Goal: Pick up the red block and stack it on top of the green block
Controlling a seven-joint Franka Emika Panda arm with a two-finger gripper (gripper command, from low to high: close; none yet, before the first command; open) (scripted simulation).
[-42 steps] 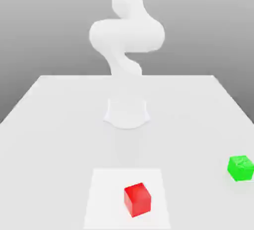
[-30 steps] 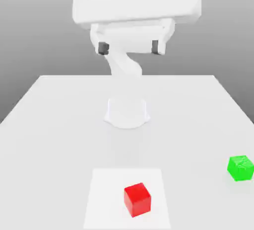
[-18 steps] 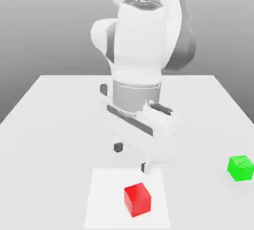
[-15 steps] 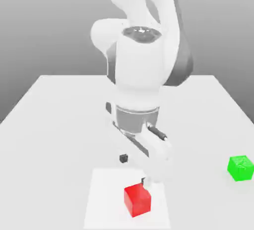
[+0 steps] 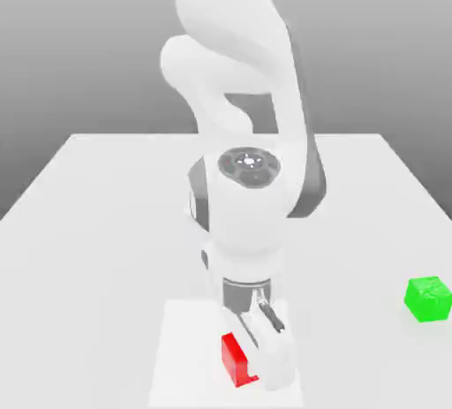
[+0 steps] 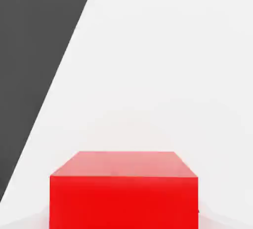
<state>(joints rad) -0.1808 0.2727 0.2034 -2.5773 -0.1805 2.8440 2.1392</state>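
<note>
The red block [image 5: 233, 359] lies on a paler square patch near the table's front edge, and my hand covers its right part in the exterior view. In the hand view the red block [image 6: 123, 189] looms large and very close, with its top face and one side showing. My gripper [image 5: 262, 365] is lowered right onto the block's place, the wrist straight above it. The green block [image 5: 429, 299] sits alone on the table, far off toward the exterior view's right, with nothing touching it.
The white table [image 5: 88, 222] stretches wide around both blocks. The pale square patch [image 5: 181, 354] lies under the red block. My arm's bulky white links [image 5: 247, 213] rise over the middle of the table. A dark area [image 6: 34, 50] beyond the table edge appears in the hand view.
The arm has swung down and forward from high above the table until the hand sits at the red block, covering part of it. Neither block has moved.
</note>
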